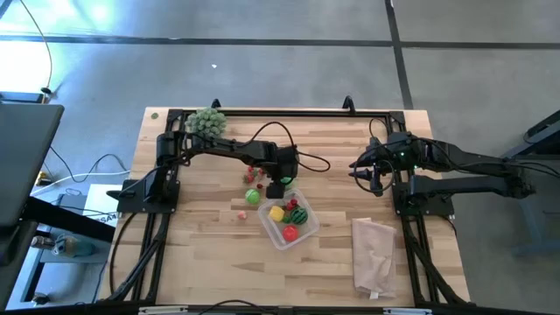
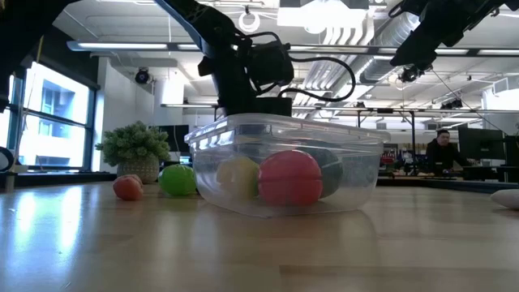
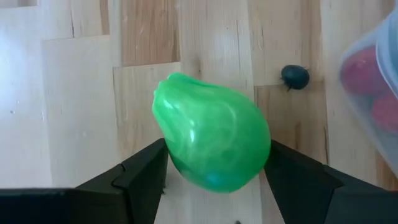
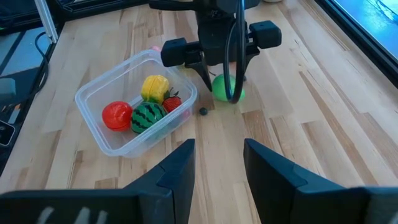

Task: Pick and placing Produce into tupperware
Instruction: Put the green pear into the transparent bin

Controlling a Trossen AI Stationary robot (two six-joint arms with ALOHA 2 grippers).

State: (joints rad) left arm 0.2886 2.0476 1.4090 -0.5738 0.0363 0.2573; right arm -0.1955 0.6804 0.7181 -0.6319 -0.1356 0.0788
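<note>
While down at table (image 1: pixel 201 262) level just beside tub (image 1: pixel 289 226), clamps green fruit (image 3: pixel 211 134) in left gripper (image 3: pixel 217 165). Fingers (image 3: pixel 144 175) set wide, one pressed to each side of fruit. Fruit low, at or on the wood, can't tell which. Sits just off tub's back-left corner in high view, outside it.

Holds four pieces in tub: corn (image 4: pixel 155 87), red ball (image 4: pixel 117 116), melon (image 4: pixel 148 117), strawberry (image 4: pixel 173 102). Dark ball (image 4: pixel 203 111) on wood between tub and green fruit, apart from both. Also loose on wood near green fruit: red fruit (image 2: pixel 127 187), plus small red bits, too small to name.

Hangs right gripper (image 4: pixel 217 149) above right rear of table, well apart from tub. Part open, nothing between its fingers.

Bag (image 1: pixel 374 254) flat at front right of table. Bushy ball (image 1: pixel 206 121) at back left edge. Person (image 2: pixel 442 150) far behind table in low view.
</note>
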